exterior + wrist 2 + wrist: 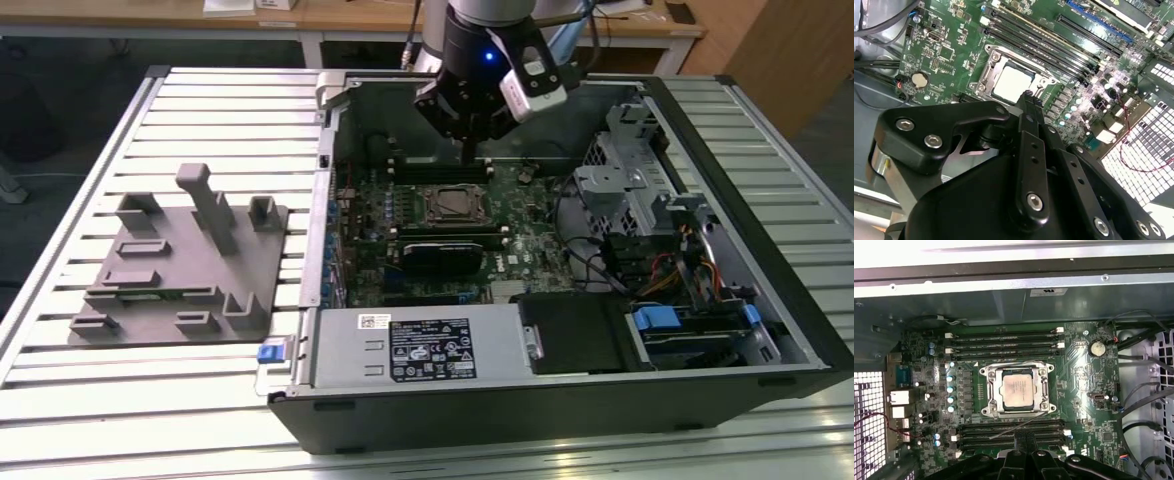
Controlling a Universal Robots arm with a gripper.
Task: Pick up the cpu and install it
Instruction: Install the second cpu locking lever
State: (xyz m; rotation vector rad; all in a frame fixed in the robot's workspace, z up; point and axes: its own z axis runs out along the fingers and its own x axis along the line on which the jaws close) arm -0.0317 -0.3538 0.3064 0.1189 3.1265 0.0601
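The cpu (1018, 388) lies flat inside the metal socket frame (988, 390) on the green motherboard, its silvery top showing; it also appears in the second wrist view as the cpu (1012, 82) and in the exterior view as the cpu (454, 204). My gripper (470, 150) hovers above the board just behind the socket, apart from the chip. Its black fingers (1027, 107) stand pressed together with nothing between them, and in the first wrist view the gripper (1024, 439) sits over the memory slots beside the socket.
The open computer case (747, 300) lies on a slatted table. A grey fixture block (180, 260) stands at the exterior view's left. The power supply (420, 345) and a drive cage (641, 150) with cables border the board. Memory slots (1004, 337) flank the socket.
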